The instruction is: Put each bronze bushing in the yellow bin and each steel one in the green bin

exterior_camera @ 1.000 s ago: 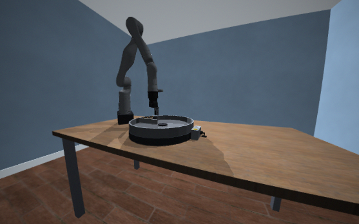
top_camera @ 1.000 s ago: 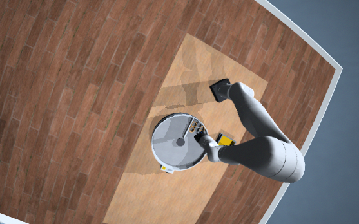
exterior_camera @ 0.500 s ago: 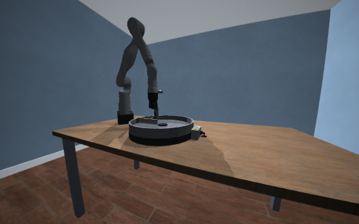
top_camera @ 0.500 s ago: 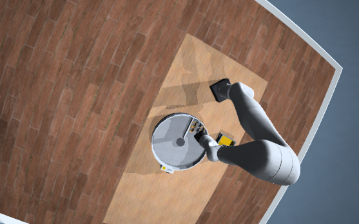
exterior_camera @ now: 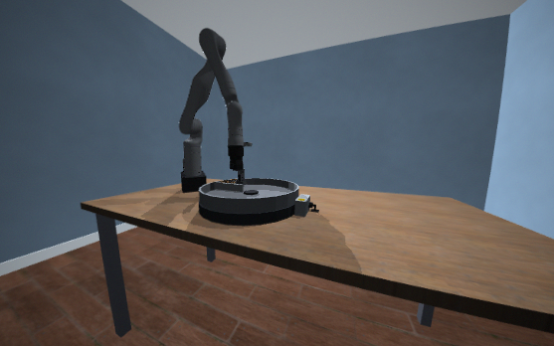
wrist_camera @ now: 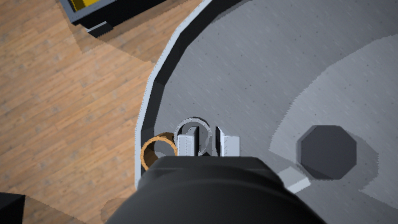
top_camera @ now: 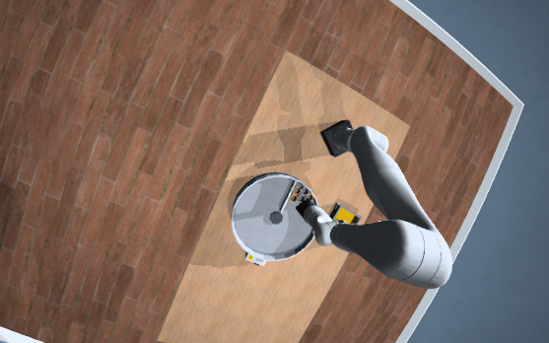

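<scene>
The grey turntable (top_camera: 260,197) (exterior_camera: 248,205) (wrist_camera: 240,75) carries several bushings, bunched beside its straight bar. My gripper (top_camera: 303,206) (exterior_camera: 241,181) (wrist_camera: 207,137) is partly open, low over the turntable near its rim. A steel bushing (wrist_camera: 193,120) shows at the fingers; the left finger overlaps its ring, and its lower part is hidden. Nothing is seen clamped. A bronze bushing (wrist_camera: 144,150) stands just left of it, close to the rim wall. More bronze bushings (top_camera: 295,193) show in the cluster. The yellow bin (top_camera: 346,215) (wrist_camera: 82,4) is outside the turntable; the green bin is not visible.
The straight bar (top_camera: 287,196) runs from near the round hub (top_camera: 276,217) (exterior_camera: 251,192) (wrist_camera: 327,152) to the rim. A raised rim wall encloses the turntable. A small control box (top_camera: 256,259) (exterior_camera: 302,205) is attached outside it. The arm's black base (top_camera: 334,139) (exterior_camera: 193,182) stands on the table.
</scene>
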